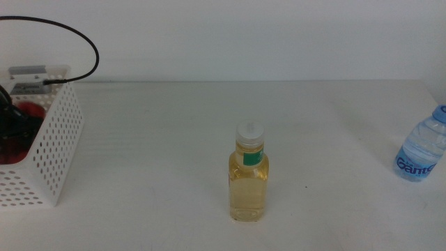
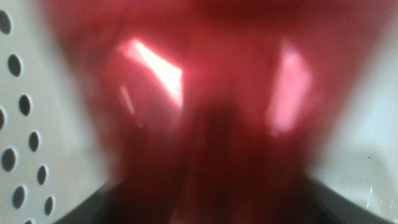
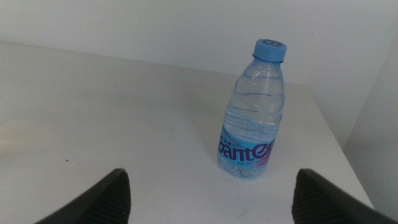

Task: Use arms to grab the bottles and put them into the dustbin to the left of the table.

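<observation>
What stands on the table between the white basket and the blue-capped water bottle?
In the middle view, one thing: the upright bottle of yellow liquid, standing apart from both the dustbin and the water bottle. Otherwise only bare table shows.

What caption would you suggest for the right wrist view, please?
Open right gripper facing an upright blue-capped water bottle on the white table.

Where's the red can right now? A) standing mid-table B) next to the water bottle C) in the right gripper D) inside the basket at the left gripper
D: the red can shows inside the basket with the left gripper down in there, and it fills the left wrist view against the perforated wall. Only the yellow bottle and the water bottle stand on the table.
</observation>
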You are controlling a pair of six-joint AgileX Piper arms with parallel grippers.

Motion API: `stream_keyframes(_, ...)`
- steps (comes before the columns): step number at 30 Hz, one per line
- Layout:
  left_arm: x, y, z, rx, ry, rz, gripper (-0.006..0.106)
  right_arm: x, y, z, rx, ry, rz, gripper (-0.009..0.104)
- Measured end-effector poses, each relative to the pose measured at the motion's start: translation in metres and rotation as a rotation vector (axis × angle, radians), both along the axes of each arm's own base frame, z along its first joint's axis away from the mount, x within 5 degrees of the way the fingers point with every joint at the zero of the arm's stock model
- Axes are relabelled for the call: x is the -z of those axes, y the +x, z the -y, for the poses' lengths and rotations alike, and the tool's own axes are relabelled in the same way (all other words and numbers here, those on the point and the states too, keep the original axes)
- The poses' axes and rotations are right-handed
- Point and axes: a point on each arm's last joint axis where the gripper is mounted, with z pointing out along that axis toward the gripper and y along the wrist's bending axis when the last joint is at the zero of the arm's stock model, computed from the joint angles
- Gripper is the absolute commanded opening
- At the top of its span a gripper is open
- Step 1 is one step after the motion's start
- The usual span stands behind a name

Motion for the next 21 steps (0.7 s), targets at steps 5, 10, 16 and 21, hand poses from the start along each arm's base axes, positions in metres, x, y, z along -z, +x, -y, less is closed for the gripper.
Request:
stream_keyframes(5,-0.002,-0.001,0.0,0.001,-0.002,-0.004,0.09,0.0,0.0,0.0,0.0,0.0,0.0,0.068)
stream_keyframes(10,-0.011,-0.002,0.001,-0.018,-0.015,-0.031,0.09,0.0,0.0,0.0,0.0,0.0,0.0,0.068)
stream_keyframes(16,-0.059,-0.004,0.004,-0.044,-0.023,0.037,0.09,0.0,0.0,0.0,0.0,0.0,0.0,0.068)
stream_keyframes(21,-0.107,-0.017,0.015,-0.061,-0.068,0.154,0.09,0.0,0.0,0.0,0.0,0.0,0.0,0.068)
